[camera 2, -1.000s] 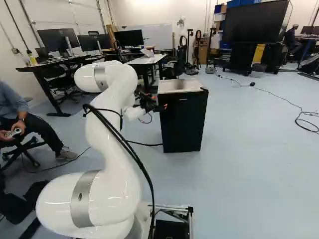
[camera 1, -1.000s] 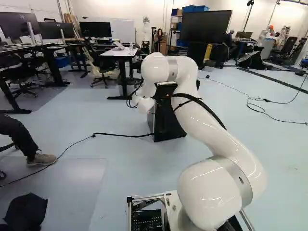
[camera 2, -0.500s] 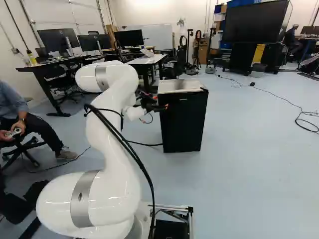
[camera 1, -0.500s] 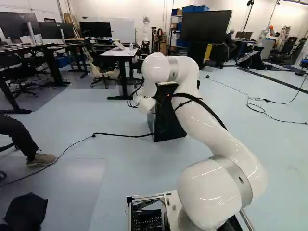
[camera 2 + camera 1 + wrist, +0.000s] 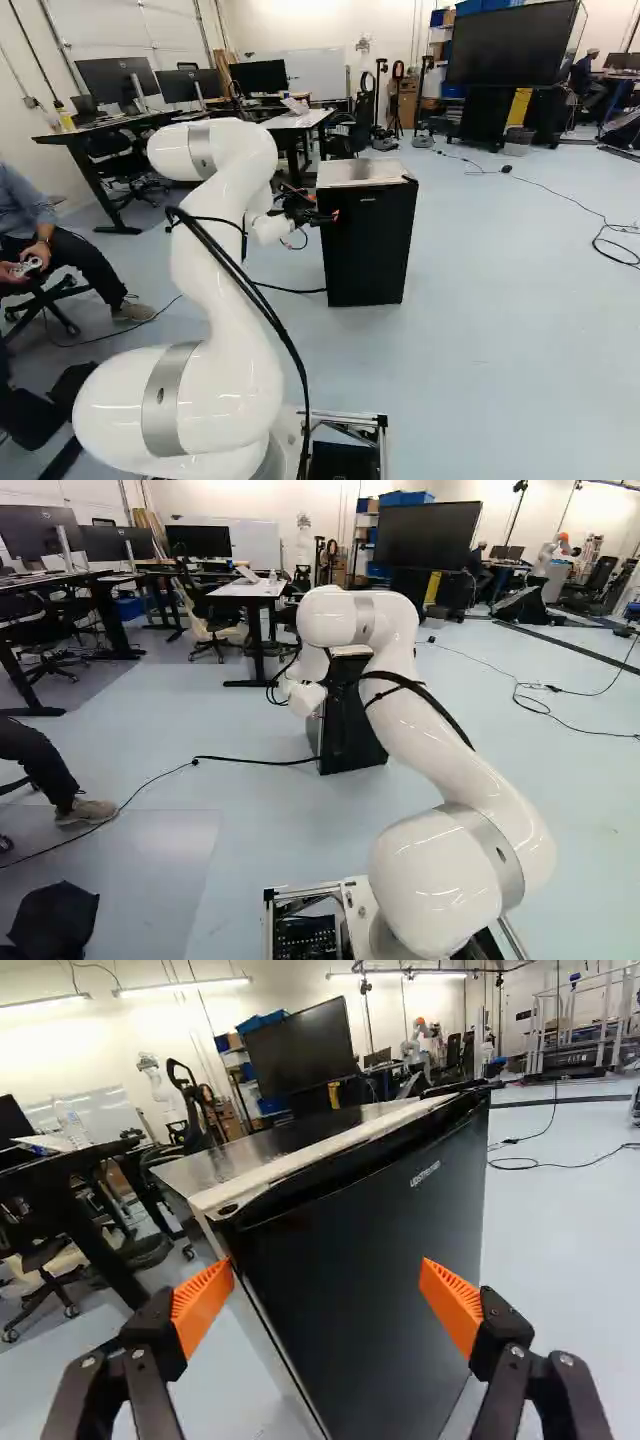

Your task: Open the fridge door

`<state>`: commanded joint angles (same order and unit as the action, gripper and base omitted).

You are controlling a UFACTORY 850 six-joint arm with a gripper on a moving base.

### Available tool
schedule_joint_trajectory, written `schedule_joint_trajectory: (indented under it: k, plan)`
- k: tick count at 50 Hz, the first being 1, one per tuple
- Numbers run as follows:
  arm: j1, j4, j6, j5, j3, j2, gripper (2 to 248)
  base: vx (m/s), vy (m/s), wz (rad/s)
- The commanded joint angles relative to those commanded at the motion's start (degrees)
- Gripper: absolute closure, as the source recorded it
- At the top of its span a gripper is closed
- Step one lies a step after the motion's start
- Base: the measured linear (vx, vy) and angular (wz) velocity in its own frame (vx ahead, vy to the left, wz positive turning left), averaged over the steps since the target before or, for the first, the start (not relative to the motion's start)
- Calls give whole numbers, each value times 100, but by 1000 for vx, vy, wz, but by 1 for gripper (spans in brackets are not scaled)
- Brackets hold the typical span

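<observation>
Reaching out toward 12 o'clock from its base, the arm (image 5: 225, 225) holds its gripper (image 5: 333, 215) close to the fridge (image 5: 365, 245), at about the 10 o'clock corner of the door (image 5: 370, 1290) as the right base view shows it. The fingers (image 5: 203, 1305) stand wide apart and clamp nothing. In the wrist view one orange pad lies just beside the door's upright edge, the other over its face; whether either touches, I cannot tell.

The fridge sits on the floor (image 5: 480, 330), roughly 12 o'clock from the base. It is a low, boxy, black one, taller than it is wide. Its door is plain, smooth and dark, with a small pale mark near the top and a rounded lip running along the upper edge. The top panel (image 5: 270, 1150) is silvery grey with a soft shine, bordered by a whitish strip (image 5: 315, 1155) along the front, and the strip has a small dark hole at one end. A thin pale line runs down the side, next to the door's edge.

From the fridge's foot a black cable (image 5: 250, 761) runs toward 9 o'clock, then bends toward 8, in the left base view. Past the fridge, a white-topped table (image 5: 248, 588) stands at about 11 o'clock, and a large dark screen (image 5: 430, 535) between 12 and 1.
</observation>
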<state>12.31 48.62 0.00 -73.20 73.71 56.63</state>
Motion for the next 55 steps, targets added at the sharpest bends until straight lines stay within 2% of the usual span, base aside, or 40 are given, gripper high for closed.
schedule_joint_trajectory:
  k: [10, 18, 55]
  plan:
    - [18, 51, 0, 0, -384, -229, 3, 0, 0, 0]
    - [23, 55, 0, 0, -472, -281, 3, 0, 0, 0]
    - [183, 55, 0, 0, -197, -118, 3, 0, 0, 0]
